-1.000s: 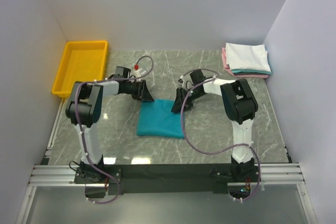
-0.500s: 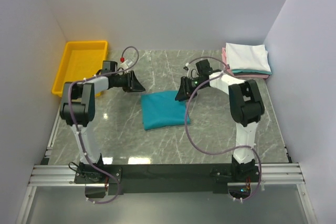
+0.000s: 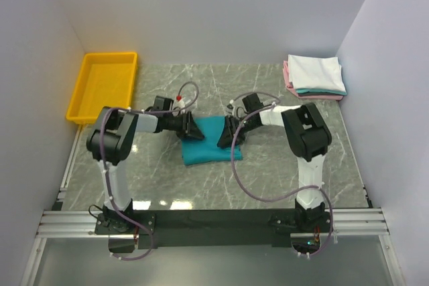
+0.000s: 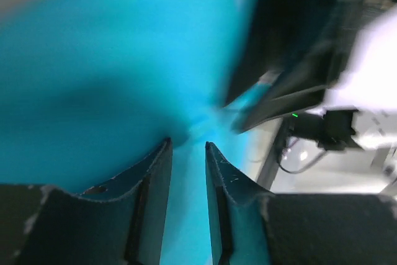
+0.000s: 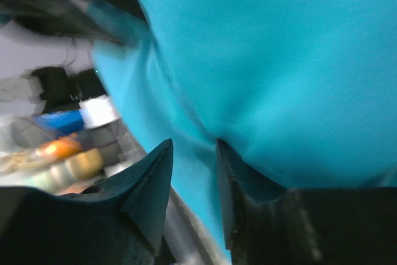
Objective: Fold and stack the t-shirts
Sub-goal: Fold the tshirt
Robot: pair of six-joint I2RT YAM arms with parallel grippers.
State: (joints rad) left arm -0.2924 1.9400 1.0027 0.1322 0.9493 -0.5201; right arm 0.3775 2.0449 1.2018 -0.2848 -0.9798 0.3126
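A plain teal t-shirt (image 3: pixel 209 149) lies partly folded in the middle of the marble table (image 3: pixel 281 165). My left gripper (image 3: pixel 195 131) is over its far left part and my right gripper (image 3: pixel 226 136) over its far right part, facing each other. In the left wrist view the fingers (image 4: pixel 155 178) are nearly closed with teal cloth (image 4: pixel 93 60) beneath them, around the gripper (image 4: pixel 187 144). In the right wrist view the gripper (image 5: pixel 193 144) is likewise over teal cloth (image 5: pixel 279 60). A stack of folded white, teal and pink t-shirts (image 3: pixel 315 75) sits at the back right.
A yellow plastic bin (image 3: pixel 104 85) stands at the back left, near the left wall. White walls close in the table on the left, back and right. The arms' cables loop over the table near the shirt.
Both grippers came forward and inward from the shirt's far corners onto the shirt. The shirt now covers about the same size patch as a second ago.
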